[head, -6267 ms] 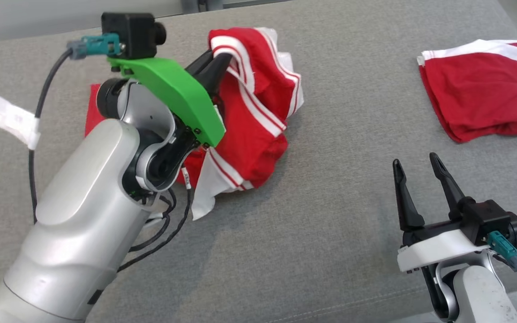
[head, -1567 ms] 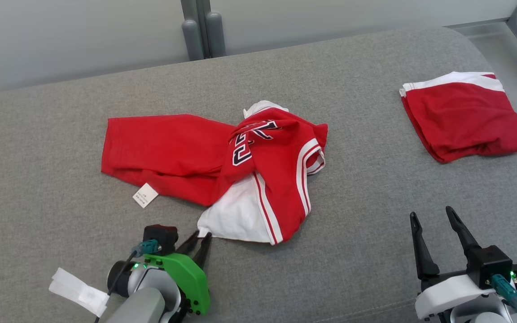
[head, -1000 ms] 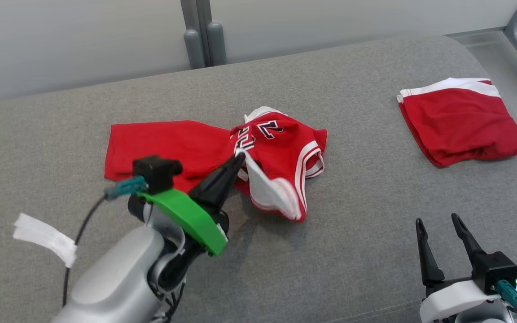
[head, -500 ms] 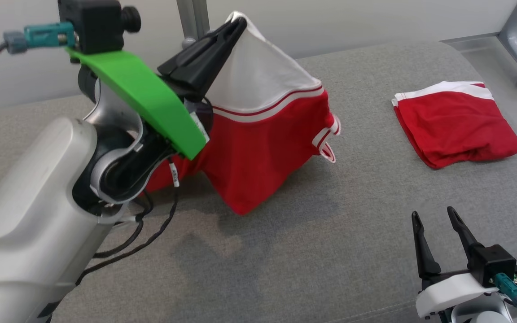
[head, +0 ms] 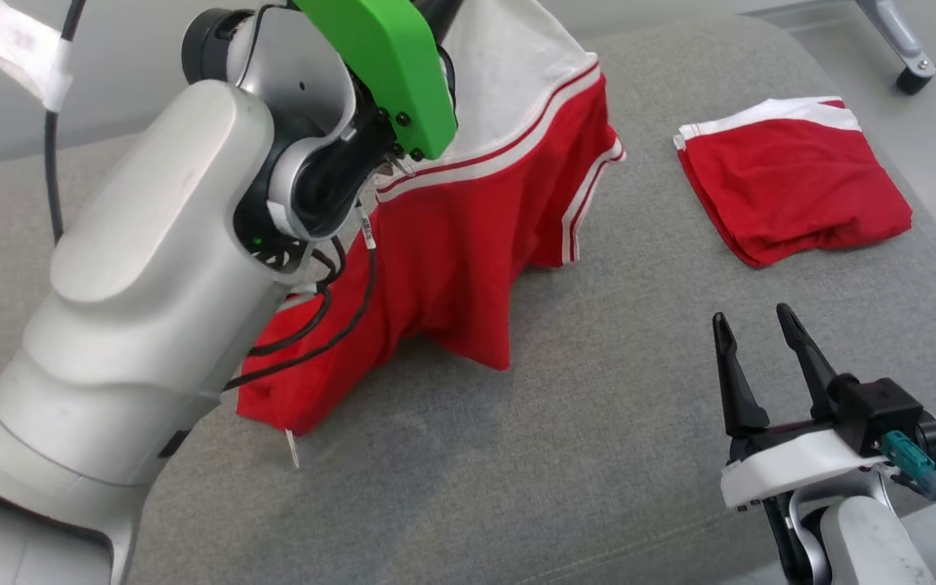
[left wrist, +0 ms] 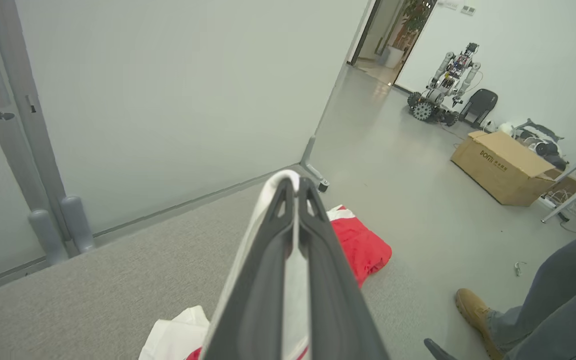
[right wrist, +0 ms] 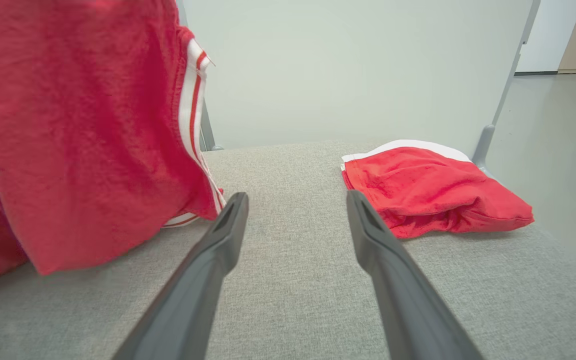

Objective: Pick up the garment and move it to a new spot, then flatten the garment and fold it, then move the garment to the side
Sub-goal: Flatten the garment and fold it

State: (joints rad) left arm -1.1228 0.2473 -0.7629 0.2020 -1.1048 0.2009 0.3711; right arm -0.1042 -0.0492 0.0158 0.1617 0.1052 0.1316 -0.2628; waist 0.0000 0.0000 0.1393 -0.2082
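grey fabric surface [head: 598, 487] | pale wall [left wrist: 168, 100] | grey floor [left wrist: 408, 200] | cardboard box [left wrist: 499, 169] on floor

The left arm [head: 151, 276] fills the head view from 7 o'clock and rises steeply toward 12, its pale forearm bent at a dark wrist joint under a green plate [head: 379, 65]. Black cables loop beneath the wrist. The left gripper [left wrist: 293, 182] is raised high, and its two dark fingers are pressed together along their length, pinching a white edge of the garment [head: 468, 244]. The right gripper [head: 752, 325] sits low at 4 o'clock, on a white wrist plate with a black camera block. Its fingers point toward 12, spread wide and holding nothing.
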